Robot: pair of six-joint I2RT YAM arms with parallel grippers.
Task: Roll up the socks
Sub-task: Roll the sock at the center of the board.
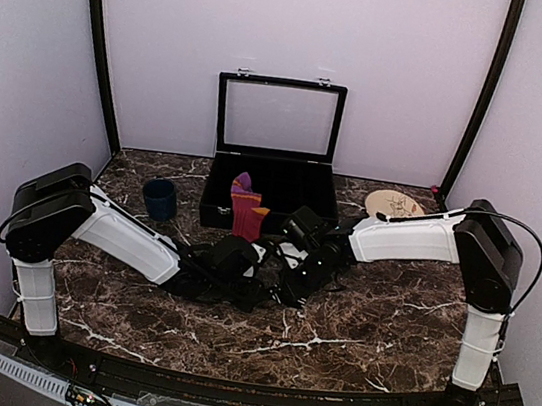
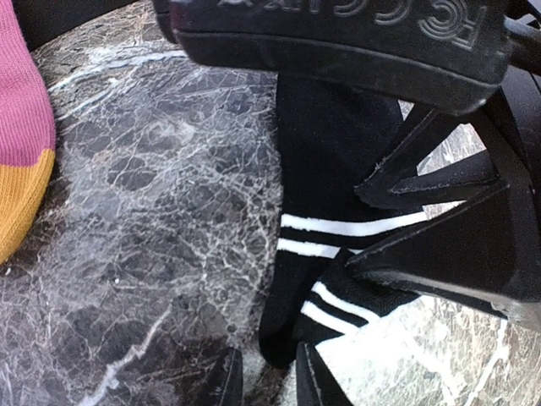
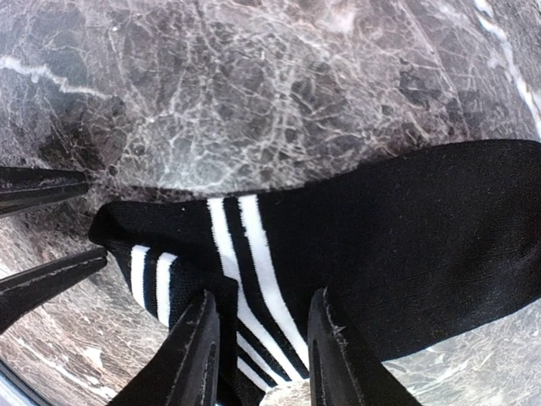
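The black sock with white stripes [image 3: 380, 237] lies flat on the marble table, its cuff end folded over [image 2: 338, 211]. My right gripper [image 3: 262, 355] is part open at the folded striped part, one finger on each side of it. My left gripper [image 2: 269, 381] is slightly open, and the sock's end sits between its fingertips [image 2: 314, 382]. In the top view the two grippers meet at mid table, left [image 1: 255, 280] and right [image 1: 286, 274], and hide the black sock. The maroon-red sock [image 1: 244, 214] leans against the box front. Its pink and orange end shows in the left wrist view [image 2: 21, 110].
An open black box [image 1: 214, 210] with a glass lid stands at the back centre. A dark blue cup [image 1: 159, 199] stands to its left. A round wooden disc [image 1: 392, 203] lies at the back right. The walls close in on both sides.
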